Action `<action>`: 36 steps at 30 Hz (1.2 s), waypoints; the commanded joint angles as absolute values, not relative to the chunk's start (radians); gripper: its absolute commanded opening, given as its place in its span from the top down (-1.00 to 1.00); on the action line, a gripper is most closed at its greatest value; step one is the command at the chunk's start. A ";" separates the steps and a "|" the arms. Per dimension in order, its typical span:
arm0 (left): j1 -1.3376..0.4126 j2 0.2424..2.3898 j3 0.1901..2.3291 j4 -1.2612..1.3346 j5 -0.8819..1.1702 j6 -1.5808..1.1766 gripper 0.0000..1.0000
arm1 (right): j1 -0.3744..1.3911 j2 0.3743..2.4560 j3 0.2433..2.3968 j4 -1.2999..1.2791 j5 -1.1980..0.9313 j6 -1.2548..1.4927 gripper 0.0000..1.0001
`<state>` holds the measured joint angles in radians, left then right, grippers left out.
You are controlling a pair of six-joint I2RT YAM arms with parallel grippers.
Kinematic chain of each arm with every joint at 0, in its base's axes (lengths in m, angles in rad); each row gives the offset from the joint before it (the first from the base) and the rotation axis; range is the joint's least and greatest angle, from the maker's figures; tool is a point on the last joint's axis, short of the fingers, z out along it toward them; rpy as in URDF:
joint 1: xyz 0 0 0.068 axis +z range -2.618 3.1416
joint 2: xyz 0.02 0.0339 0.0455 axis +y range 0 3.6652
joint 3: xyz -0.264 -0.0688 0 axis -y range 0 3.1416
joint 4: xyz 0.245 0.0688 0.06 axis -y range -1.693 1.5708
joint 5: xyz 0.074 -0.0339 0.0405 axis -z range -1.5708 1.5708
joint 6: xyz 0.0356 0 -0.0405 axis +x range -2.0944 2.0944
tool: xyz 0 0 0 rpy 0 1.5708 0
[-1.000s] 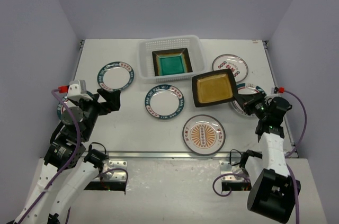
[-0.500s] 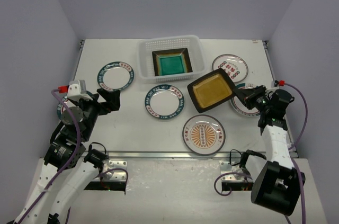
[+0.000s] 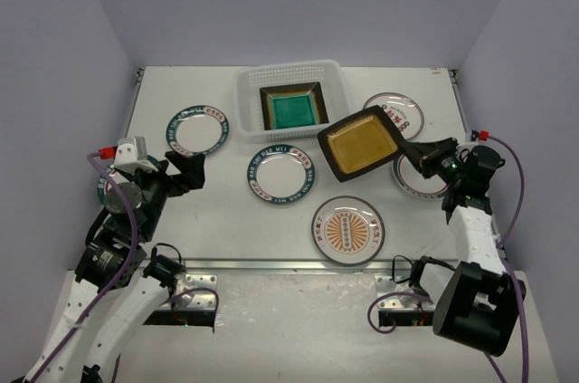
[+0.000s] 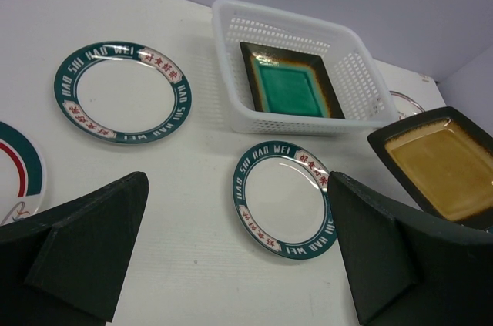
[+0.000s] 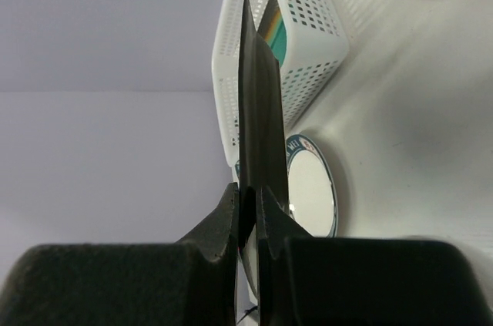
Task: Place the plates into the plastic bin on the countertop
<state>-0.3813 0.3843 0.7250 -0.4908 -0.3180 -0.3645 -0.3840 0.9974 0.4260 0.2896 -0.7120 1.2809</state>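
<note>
My right gripper [image 3: 409, 156] is shut on the corner of a square amber plate [image 3: 362, 142], which hangs tilted above the countertop [image 3: 226, 215], just right of the plastic bin [image 3: 246, 102]. In the right wrist view the amber plate [image 5: 258, 110] shows edge-on between the pads of the right gripper [image 5: 248, 196]. A square teal plate [image 3: 293, 110] lies in the bin. Round plates lie at the left [image 3: 197, 129], the middle [image 3: 281, 174] and the front [image 3: 348, 230]. My left gripper [image 4: 237, 187] hovers open over the table, holding nothing.
Two more round plates lie at the right, one by the bin [image 3: 393, 112] and one [image 3: 425, 182] partly under the right arm. Another plate [image 3: 102, 186] peeks out beside the left arm. Walls close in the table on three sides.
The right gripper has lifted the amber plate a little and swung it back toward the bin, turning it. The left arm has not moved.
</note>
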 commanded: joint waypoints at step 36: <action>-0.393 0.397 0.727 -0.456 -0.319 -0.362 -1.00 | 0.225 1.992 1.389 0.419 -0.043 1.420 1.00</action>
<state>-0.3813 0.3965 0.7250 -0.4969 -0.3320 -0.3679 0.2088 1.9723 1.2796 0.3065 -0.1067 1.3442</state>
